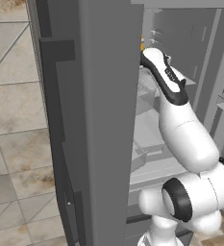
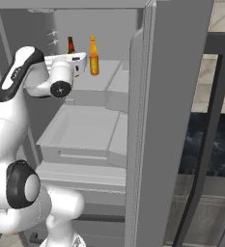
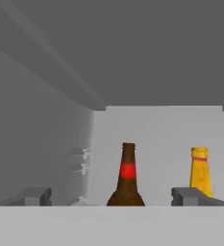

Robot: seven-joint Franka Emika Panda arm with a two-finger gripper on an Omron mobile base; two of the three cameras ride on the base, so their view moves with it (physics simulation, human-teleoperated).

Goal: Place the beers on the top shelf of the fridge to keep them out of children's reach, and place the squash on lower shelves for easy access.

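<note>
Upper left of the right base view: the arm reaches into the open fridge, where the dark brown beer and the amber-yellow beer stand upright on the top shelf. In the hand view, the claw is spread and empty, its two tips apart low in the frame; the brown bottle rises between them and the amber one stands just behind the right-hand tip.

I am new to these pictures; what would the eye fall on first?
Two beer bottles stand upright on the top shelf of the open fridge: a dark brown bottle with a red label, and an amber-yellow bottle to its right. The white arm reaches in, its open gripper facing the brown one.
</note>
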